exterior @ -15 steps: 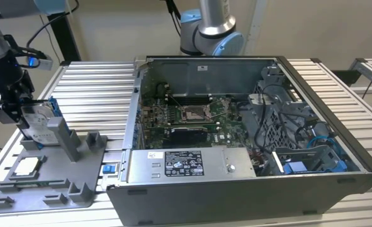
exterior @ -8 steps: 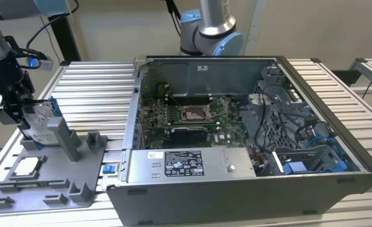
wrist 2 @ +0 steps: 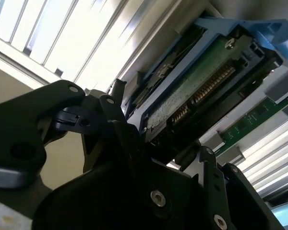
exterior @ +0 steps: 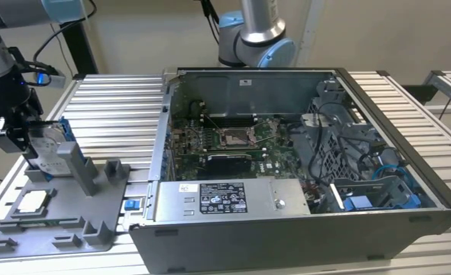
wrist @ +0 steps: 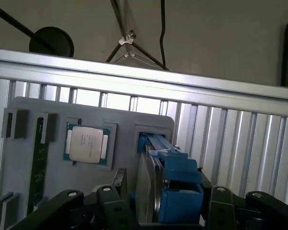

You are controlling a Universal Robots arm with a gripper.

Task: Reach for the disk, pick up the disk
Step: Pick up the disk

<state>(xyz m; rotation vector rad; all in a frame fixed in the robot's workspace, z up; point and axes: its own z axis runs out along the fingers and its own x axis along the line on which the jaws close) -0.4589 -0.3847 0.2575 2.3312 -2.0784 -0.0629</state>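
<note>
- The pincer [wrist: 165, 203] is clamped on the disk [wrist: 149, 187], which stands on edge between its jaws.
- Just beneath it is a grey fixture tray [wrist: 125, 124].
- Around it is a ribbed aluminium table [exterior: 110, 109], with an open computer case [exterior: 286, 235] well off to one side.

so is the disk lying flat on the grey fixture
No, the disk stands on edge in the slot of the grey fixture.
</note>
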